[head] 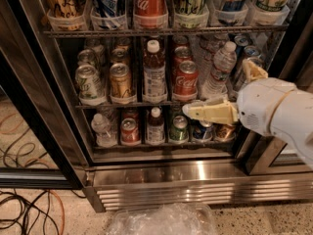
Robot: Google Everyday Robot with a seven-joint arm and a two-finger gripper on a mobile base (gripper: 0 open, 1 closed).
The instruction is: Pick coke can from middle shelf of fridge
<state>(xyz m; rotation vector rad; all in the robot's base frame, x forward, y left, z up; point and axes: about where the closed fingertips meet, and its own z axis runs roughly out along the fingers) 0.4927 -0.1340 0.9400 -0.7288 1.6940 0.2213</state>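
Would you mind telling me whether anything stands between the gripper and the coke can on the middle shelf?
Nothing visible does. The coke can stands in the front row of the middle shelf, its face uncovered. The gripper hangs just below and right of it, near the shelf's rail. A water bottle stands to the can's right.

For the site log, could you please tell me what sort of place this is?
Probably a break room or shop: a commercial drinks fridge with wire racks of cans and bottles, cables on a speckled floor. The gripper hangs to the right of the coke can on the middle shelf.
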